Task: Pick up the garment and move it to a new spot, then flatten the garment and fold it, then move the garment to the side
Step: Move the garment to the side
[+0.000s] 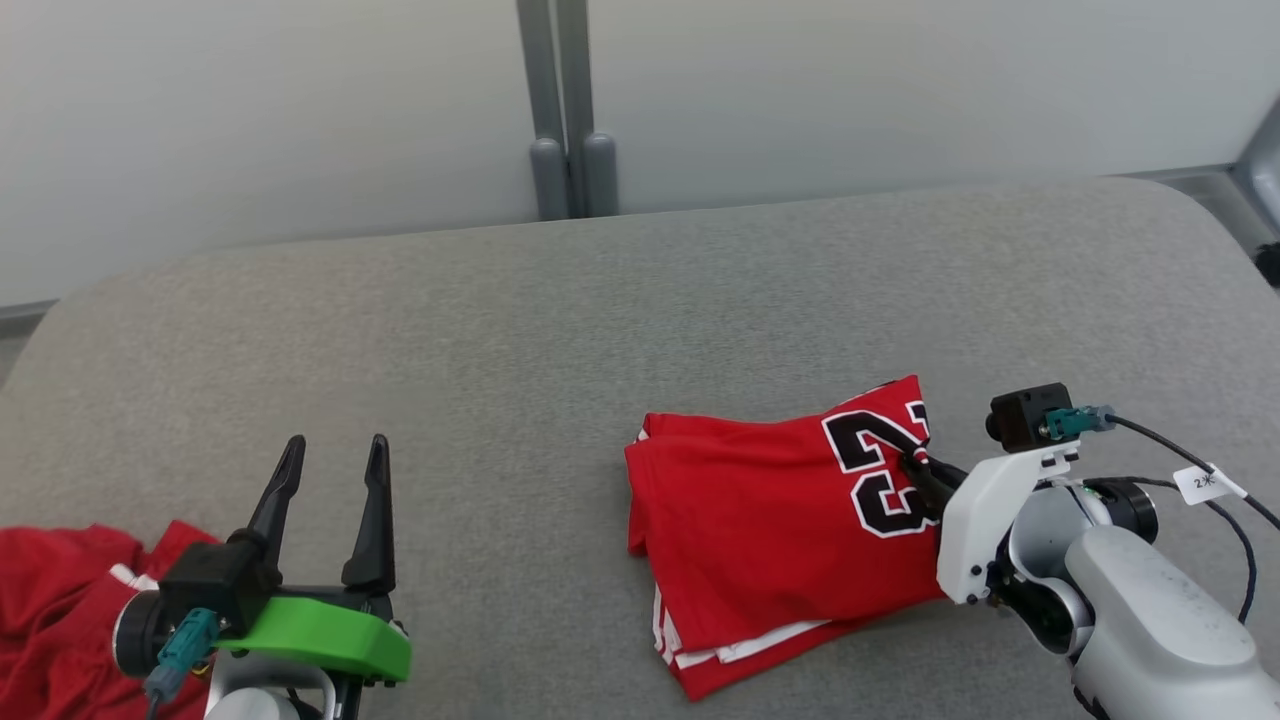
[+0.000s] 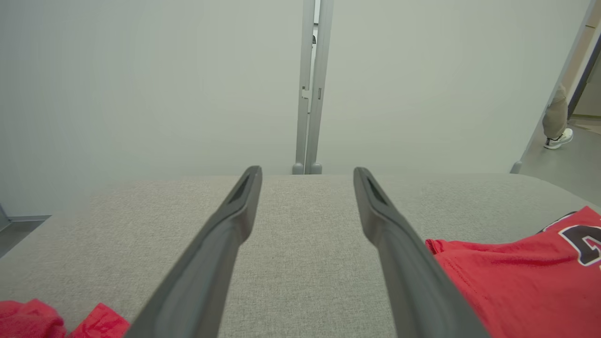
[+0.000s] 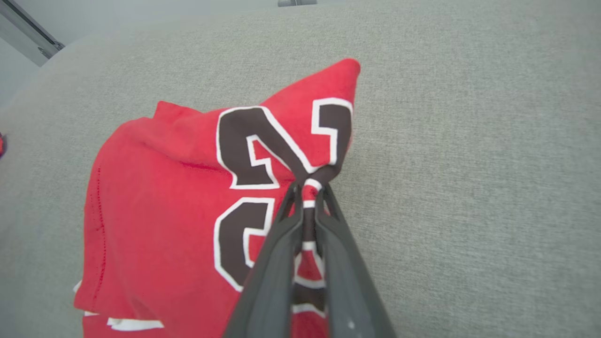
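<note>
Jersey (image 1: 760,520), folded, edge clamped between right gripper (image 3: 307,188) fingers, likely for sliding aside; left gripper (image 1: 337,445) fingers stand apart.

Matt, soft knit on folded red cloth jersey (image 1: 760,520); its black-white numerals smooth print. Coarse matt weave on grey fabric-covered table (image 1: 600,330). Dark matt plastic fingers (image 1: 372,510) on left gripper (image 1: 337,445); curved green plastic mount (image 1: 320,630) smooth, faintly glossy.

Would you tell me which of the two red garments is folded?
The jersey with black numbers, pinched by the right tool; the other garment lies crumpled by the left tool.
</note>
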Tool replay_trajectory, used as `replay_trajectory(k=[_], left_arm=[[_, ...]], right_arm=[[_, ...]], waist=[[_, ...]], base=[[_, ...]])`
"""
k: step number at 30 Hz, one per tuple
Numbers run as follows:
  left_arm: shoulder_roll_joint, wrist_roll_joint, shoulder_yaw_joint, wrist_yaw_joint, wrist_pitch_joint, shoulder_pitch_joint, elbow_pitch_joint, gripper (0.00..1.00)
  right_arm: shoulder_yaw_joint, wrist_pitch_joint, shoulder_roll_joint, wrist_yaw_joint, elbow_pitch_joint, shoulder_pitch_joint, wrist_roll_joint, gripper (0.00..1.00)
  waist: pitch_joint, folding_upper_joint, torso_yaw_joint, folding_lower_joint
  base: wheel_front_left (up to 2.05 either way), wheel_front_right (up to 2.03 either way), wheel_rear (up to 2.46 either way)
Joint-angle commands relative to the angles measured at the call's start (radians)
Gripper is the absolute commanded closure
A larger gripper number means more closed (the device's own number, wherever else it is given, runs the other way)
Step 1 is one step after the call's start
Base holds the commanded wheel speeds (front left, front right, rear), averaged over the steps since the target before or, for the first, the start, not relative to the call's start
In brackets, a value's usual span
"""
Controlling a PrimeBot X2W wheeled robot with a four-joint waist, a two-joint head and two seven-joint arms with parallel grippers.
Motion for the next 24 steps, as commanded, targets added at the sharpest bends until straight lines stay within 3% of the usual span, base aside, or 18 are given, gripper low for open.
replay_trajectory(k=[1,12,18,24], left_arm=[[-0.005,0.012,-0.006,-0.008,0.001,-0.024,-0.001,0.00],[-0.023,0.013,-0.045,-0.030,0.004,-0.071,0.016,0.00],[-0.009,0.012,-0.043,-0.031,0.006,-0.081,0.020,0.00],[0.005,0.019,-0.046,-0.027,0.019,-0.104,0.001,0.00]], right_arm=[[0.002,0.004,-0.015,-0.001,-0.004,-0.014,0.009,1.00],[-0.002,0.011,-0.066,-0.001,-0.002,-0.042,0.039,1.00],[0.001,-0.003,-0.072,-0.001,0.000,-0.050,0.047,1.00],[0.003,-0.036,-0.073,-0.001,-0.005,-0.082,0.054,1.00]], waist=[[0.006,0.0000,-0.116,0.0000],[0.032,0.0000,-0.289,0.0000],[0.046,0.0000,-0.321,0.0000],[0.083,0.0000,-0.312,0.0000]], base=[[0.00,0.00,0.00],[0.00,0.00,0.00],[0.00,0.00,0.00],[0.00,0.00,0.00]])
